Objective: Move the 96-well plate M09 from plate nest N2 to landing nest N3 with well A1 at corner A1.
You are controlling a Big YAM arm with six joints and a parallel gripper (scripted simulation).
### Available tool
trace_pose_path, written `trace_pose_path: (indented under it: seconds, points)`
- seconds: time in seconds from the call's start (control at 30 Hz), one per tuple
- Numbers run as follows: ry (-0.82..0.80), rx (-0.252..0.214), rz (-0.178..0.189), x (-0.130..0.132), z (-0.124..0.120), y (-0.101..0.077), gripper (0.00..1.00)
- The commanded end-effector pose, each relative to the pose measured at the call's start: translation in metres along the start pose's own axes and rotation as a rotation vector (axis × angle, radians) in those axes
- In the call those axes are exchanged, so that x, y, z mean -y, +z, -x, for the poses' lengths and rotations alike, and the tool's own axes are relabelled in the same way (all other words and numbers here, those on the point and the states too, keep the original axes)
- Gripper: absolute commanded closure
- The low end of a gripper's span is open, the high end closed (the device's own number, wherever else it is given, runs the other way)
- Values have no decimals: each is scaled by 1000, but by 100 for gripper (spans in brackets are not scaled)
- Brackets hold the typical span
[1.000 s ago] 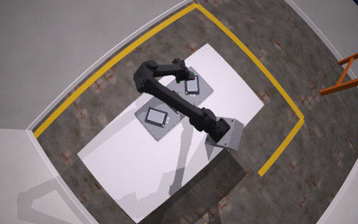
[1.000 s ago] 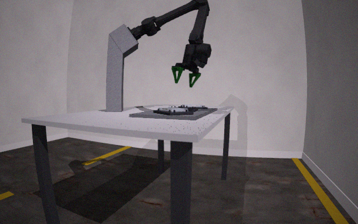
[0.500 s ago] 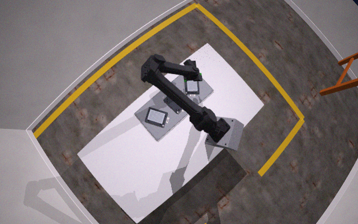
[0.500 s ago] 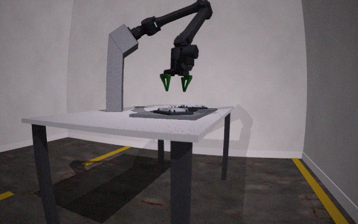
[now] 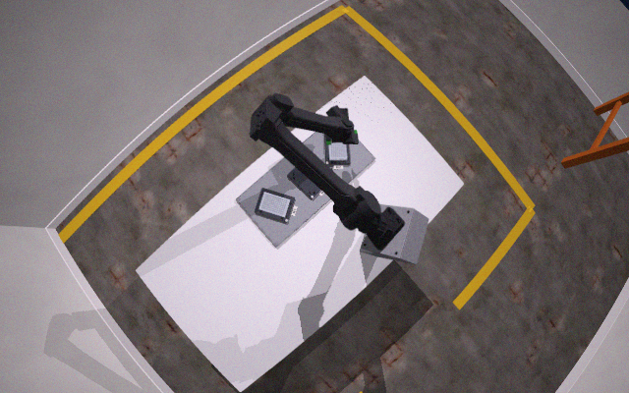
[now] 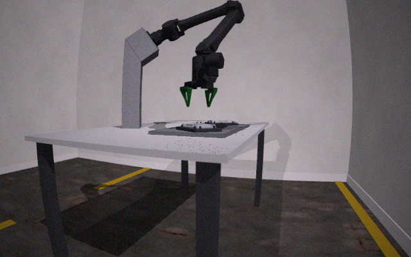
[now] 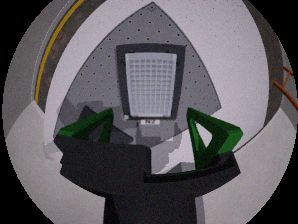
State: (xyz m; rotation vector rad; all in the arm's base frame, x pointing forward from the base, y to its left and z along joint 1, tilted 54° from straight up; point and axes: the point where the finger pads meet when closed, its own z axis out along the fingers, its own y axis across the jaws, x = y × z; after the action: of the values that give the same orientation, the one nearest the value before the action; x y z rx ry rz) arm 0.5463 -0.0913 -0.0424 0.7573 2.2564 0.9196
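Two plates on the grey deck [image 5: 275, 236], which lies toward the desk's [image 5: 206, 295] far end from the room view. The near one [image 6: 196, 126], by that view, sits in its nest straight under the gripper [image 6: 198, 97]; the top view shows it as the plate [image 5: 338, 152] by the desk's far corner, partly under the wrist. Gripper hangs well above it, green fingers spread to their widest, nothing between them. In the wrist view the plate [image 7: 150, 83] lies centred ahead between the fingers, long axis running away. Second plate [image 5: 274, 204] sits farther along the deck, well apart. Small labels on the deck beside each nest; the one by the nest under the gripper reads N2, so the plate there is M09.
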Motion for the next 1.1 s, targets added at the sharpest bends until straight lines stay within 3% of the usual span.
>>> trace_pose_path:
  seconds: [0.0,0.17,0.23,0.67,0.77,1.07]
  points:
    - [13,13,-1,2,4,-5,0]
    - [13,13,-1,2,4,-5,0]
    - [10,3,4,-1,0,9,0]
    - [10,3,3,-1,0,30,0]
    - [21,17,-2,6,6,26,0]
    - [11,3,3,-1,0,47,0]
